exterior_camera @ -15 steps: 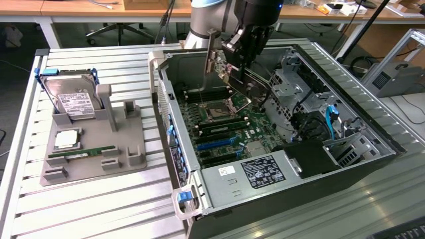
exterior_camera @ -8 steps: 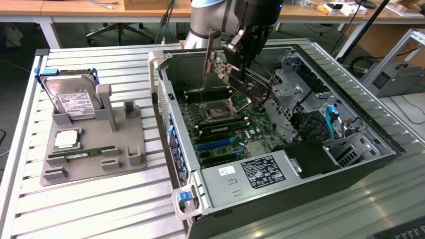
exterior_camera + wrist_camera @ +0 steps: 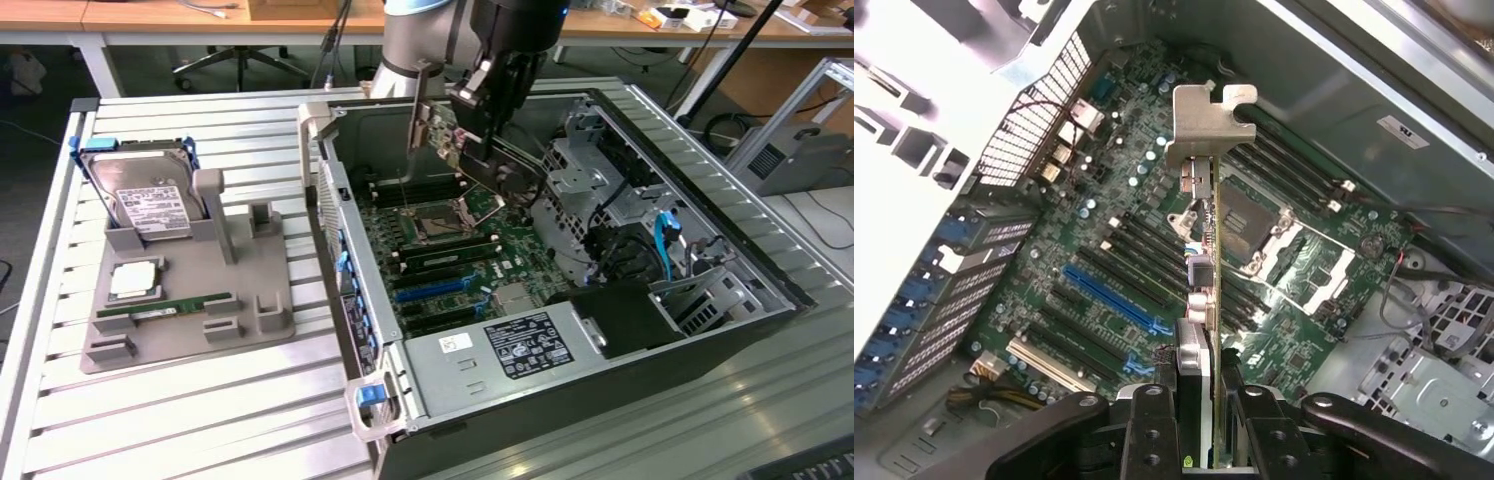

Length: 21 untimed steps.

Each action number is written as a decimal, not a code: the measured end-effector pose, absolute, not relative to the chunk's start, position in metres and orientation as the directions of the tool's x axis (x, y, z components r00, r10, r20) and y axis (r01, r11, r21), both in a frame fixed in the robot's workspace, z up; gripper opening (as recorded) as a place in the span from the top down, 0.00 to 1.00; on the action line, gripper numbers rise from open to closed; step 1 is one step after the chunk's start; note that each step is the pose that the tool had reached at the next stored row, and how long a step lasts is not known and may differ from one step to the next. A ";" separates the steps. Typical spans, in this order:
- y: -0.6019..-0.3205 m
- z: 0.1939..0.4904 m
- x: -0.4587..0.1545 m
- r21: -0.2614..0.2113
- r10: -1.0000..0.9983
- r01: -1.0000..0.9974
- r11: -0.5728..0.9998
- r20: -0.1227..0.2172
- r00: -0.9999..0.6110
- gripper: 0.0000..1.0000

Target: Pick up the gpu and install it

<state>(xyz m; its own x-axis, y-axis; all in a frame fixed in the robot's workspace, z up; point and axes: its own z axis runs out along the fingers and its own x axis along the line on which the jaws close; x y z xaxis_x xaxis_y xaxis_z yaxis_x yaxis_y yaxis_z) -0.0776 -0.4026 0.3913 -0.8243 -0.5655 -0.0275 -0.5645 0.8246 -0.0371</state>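
Now pinched edge-on in the half-closed gripper (image 3: 1199,410): the gpu (image 3: 1206,290), held by its near end, silver bracket (image 3: 1209,120) pointing away. Hanging over the motherboard (image 3: 1144,170) beneath, inside the open case (image 3: 324,190), not yet seated. Kept on edge, probably to meet a slot squarely.

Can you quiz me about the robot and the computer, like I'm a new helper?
1. True or false: the end effector is gripping the gpu.
2. Pick one. The gpu is held above: A the inside of the open computer case, B a sink, C a toy box.
3. Fill the gap: the thing with a white label standing on the grey holder is the ____.

Key: 1 true. 2 A. 3 hard drive.
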 end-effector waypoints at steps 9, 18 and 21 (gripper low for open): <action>-0.403 0.391 -0.078 -0.037 -0.591 -0.590 0.807 -0.027 -0.806 0.73; -0.403 0.391 -0.078 -0.038 -0.614 -0.613 0.789 -0.027 -0.789 0.73; -0.403 0.391 -0.078 -0.038 -0.620 -0.619 0.785 -0.027 -0.784 0.73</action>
<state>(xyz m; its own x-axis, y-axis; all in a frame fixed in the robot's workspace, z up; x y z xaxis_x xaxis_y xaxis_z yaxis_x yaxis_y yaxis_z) -0.0776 -0.4027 0.3912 -0.7842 -0.6199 -0.0267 -0.6188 0.7846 -0.0382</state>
